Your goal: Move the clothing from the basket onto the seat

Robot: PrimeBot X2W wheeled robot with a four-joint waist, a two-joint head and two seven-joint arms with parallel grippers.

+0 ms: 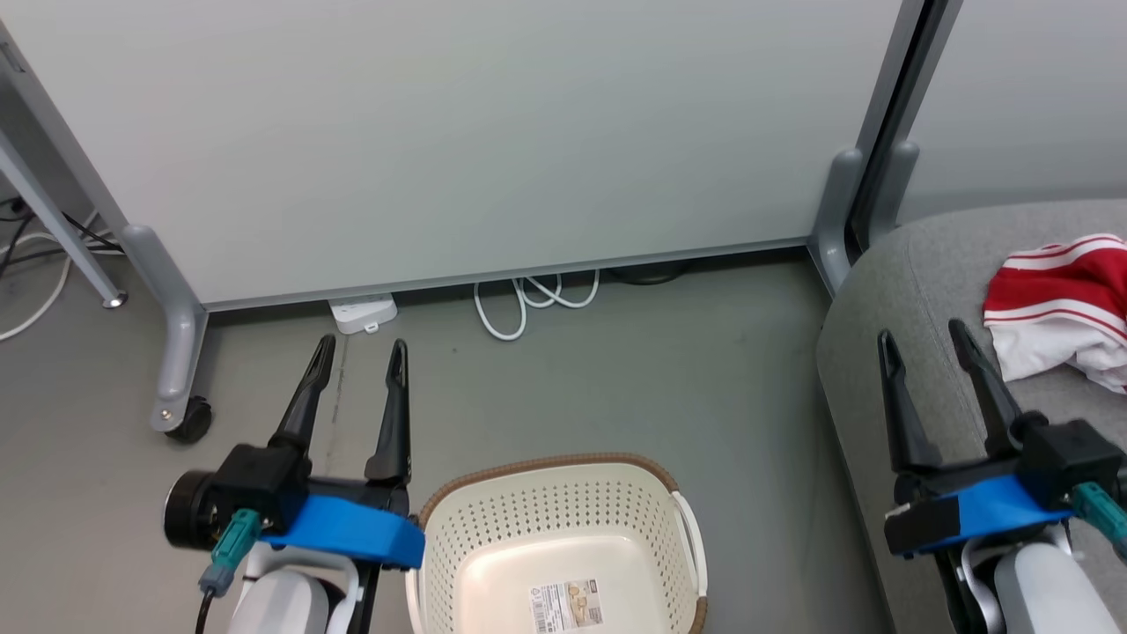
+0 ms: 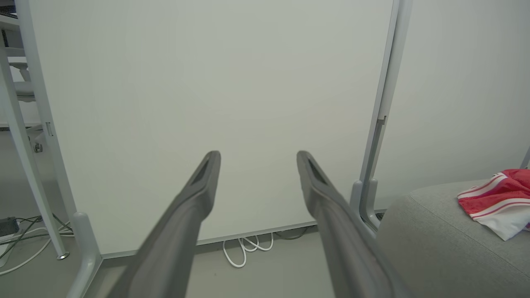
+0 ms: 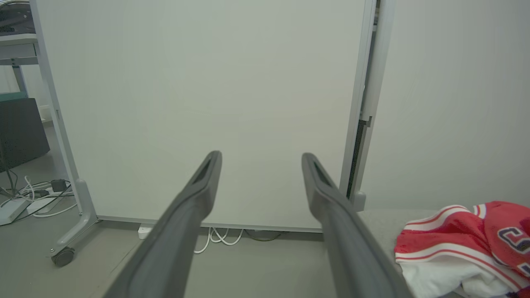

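Head view: the cream perforated plastic laundry basket [image 1: 546, 464] sits bare-bottomed on the floor [image 1: 616, 379]. The soft red, white-striped clothing [image 1: 1057, 299] lies on the large grey fabric seat [image 1: 898, 282]. The left gripper [image 1: 363, 343] and right gripper [image 1: 919, 331] gape wide, holding nothing.

Left wrist view: fingers [image 2: 198, 186] spread, and the clothing [image 2: 497, 198] is on the seat [image 2: 430, 231].

Right wrist view: likewise.

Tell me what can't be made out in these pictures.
Basket: near end cut off by the head view's bottom edge.
Its label: print too small to read.
Clothing: runs off the head view's right edge; garment count unclear.
Jersey numerals: cut by the right wrist view's right edge.
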